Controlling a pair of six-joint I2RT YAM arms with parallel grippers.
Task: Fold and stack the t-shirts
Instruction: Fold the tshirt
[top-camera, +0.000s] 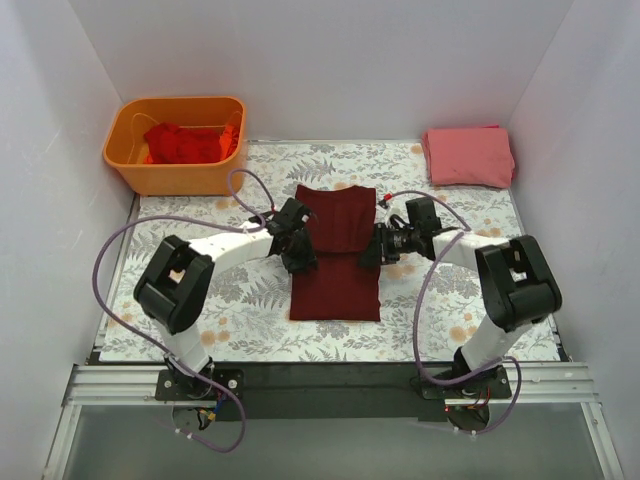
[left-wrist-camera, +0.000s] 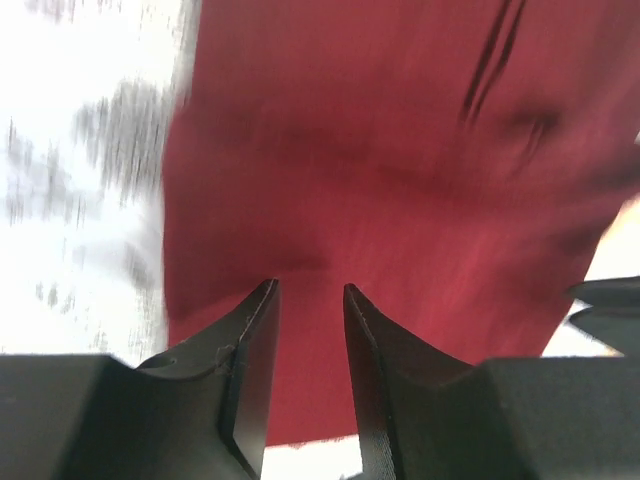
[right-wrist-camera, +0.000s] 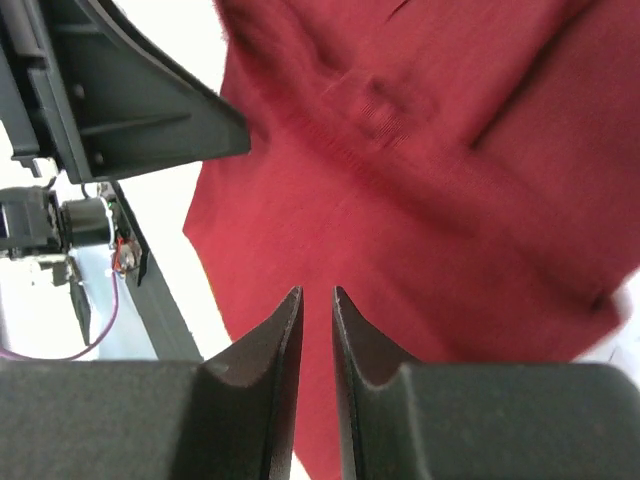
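A dark maroon t-shirt (top-camera: 335, 285) lies folded into a long strip at the table's centre. My left gripper (top-camera: 300, 258) is at its left edge and my right gripper (top-camera: 368, 250) at its right edge, both about halfway along. In the left wrist view the gripper (left-wrist-camera: 308, 290) is open over the maroon cloth (left-wrist-camera: 400, 150), with nothing between the jaws. In the right wrist view the gripper (right-wrist-camera: 312, 292) shows a narrow gap, empty, above the cloth (right-wrist-camera: 450, 200). A folded salmon-pink t-shirt (top-camera: 468, 156) lies at the back right. Red t-shirts (top-camera: 185, 143) sit crumpled in the bin.
An orange plastic bin (top-camera: 125, 165) stands at the back left. White walls close in the leaf-patterned table (top-camera: 180, 310) on three sides. The left arm's gripper body (right-wrist-camera: 130, 100) shows close by in the right wrist view.
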